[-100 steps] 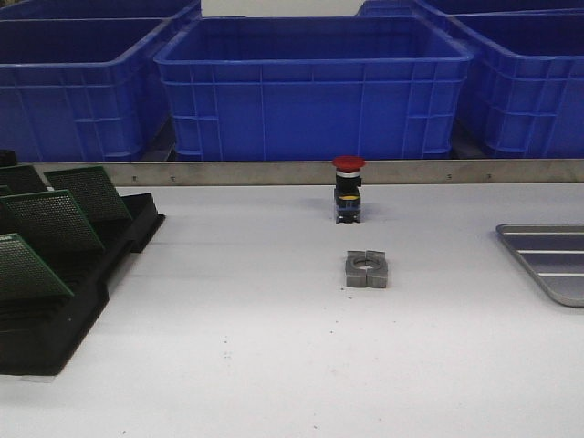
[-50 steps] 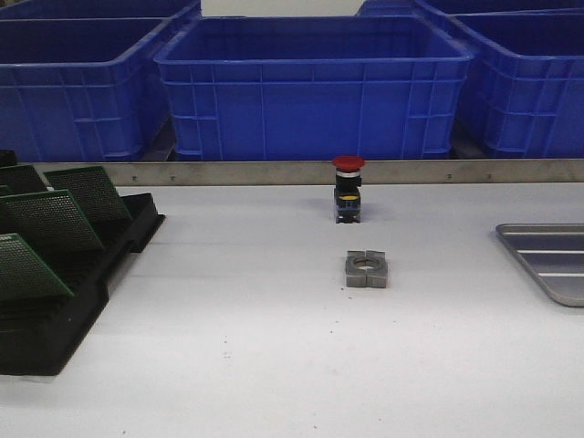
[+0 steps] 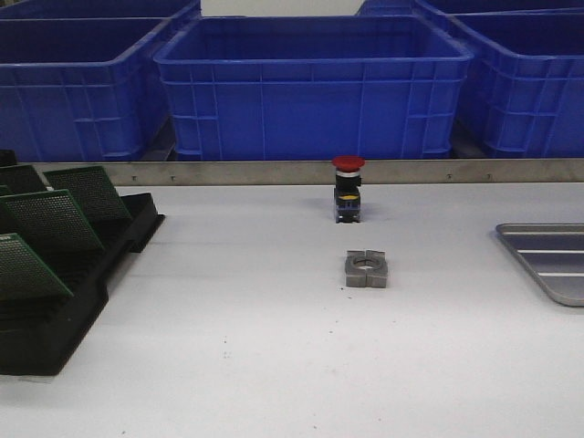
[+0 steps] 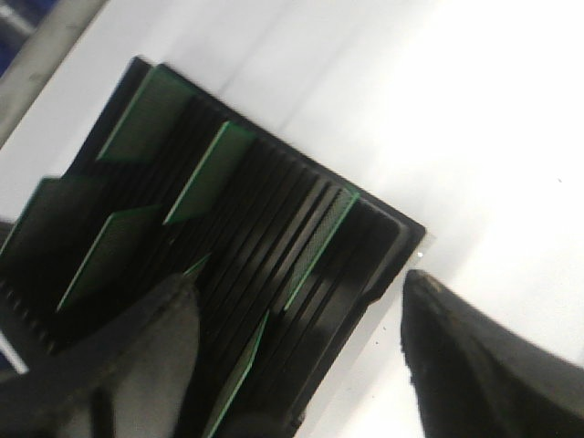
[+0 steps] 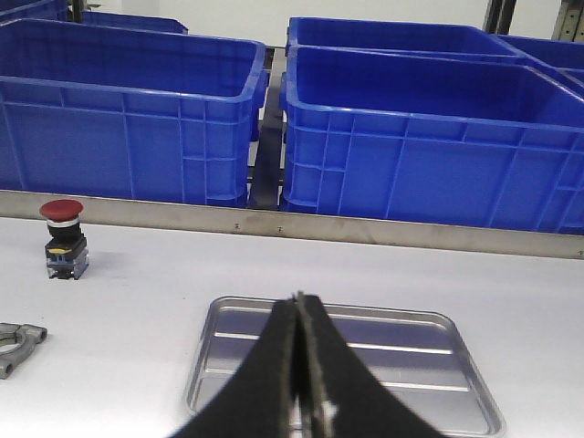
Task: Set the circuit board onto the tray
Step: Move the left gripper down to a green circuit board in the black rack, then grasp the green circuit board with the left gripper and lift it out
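Observation:
Several green circuit boards (image 3: 50,221) stand tilted in the slots of a black rack (image 3: 55,328) at the table's left. The grey tray (image 3: 557,260) lies at the right edge of the front view, with nothing in it. Neither gripper shows in the front view. In the left wrist view my left gripper (image 4: 301,278) is open and empty above the rack (image 4: 383,246), with a circuit board (image 4: 319,237) standing edge-on between the fingers. In the right wrist view my right gripper (image 5: 298,299) is shut and empty short of the tray (image 5: 392,333).
A red push button (image 3: 348,187) stands mid-table, with a grey metal clamp block (image 3: 367,269) in front of it. Both also show in the right wrist view, the button (image 5: 64,237) and the block (image 5: 14,345). Big blue crates (image 3: 310,87) stand behind a metal rail (image 3: 274,172).

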`<state>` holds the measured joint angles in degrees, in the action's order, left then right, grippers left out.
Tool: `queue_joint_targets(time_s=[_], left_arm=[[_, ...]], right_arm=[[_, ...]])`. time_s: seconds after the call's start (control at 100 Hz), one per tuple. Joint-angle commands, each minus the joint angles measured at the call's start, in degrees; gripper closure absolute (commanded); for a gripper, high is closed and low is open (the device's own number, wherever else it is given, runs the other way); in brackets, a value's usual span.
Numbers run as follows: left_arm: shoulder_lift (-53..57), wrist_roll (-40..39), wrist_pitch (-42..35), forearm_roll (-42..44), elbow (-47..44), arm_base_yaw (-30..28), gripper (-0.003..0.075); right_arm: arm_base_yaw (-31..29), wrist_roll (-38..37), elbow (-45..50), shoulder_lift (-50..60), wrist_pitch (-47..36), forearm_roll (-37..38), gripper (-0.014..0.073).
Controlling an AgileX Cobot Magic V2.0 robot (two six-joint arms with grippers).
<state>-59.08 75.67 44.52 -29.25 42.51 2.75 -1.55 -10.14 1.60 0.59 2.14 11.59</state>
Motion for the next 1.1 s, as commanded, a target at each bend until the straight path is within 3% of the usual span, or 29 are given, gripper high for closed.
queue_joint_targets(time_s=[0.0, 0.45, 0.55, 0.77, 1.09], left_arm=[[-3.2, 10.7, -2.0, -3.2, 2.0, 1.9, 0.028], [-20.4, 13.2, -14.5, -0.3, 2.0, 5.7, 0.0283], [-22.5, 13.2, -14.8, -0.3, 2.0, 5.7, 0.0364], [-23.0, 13.2, -14.4, -0.3, 2.0, 5.7, 0.074], [-17.2, 13.2, -8.9, -0.3, 2.6, 5.7, 0.0737]], right_arm=[[-0.2, 0.1, 0.1, 1.1, -4.7, 0.6, 0.0653], [-0.2, 0.1, 0.1, 1.1, -4.7, 0.6, 0.0653], [-0.2, 0.1, 0.1, 1.1, -4.7, 0.6, 0.0653], [-0.2, 0.1, 0.1, 1.1, -4.7, 0.6, 0.0653], [-0.2, 0.1, 0.1, 1.1, -4.7, 0.6, 0.0653]])
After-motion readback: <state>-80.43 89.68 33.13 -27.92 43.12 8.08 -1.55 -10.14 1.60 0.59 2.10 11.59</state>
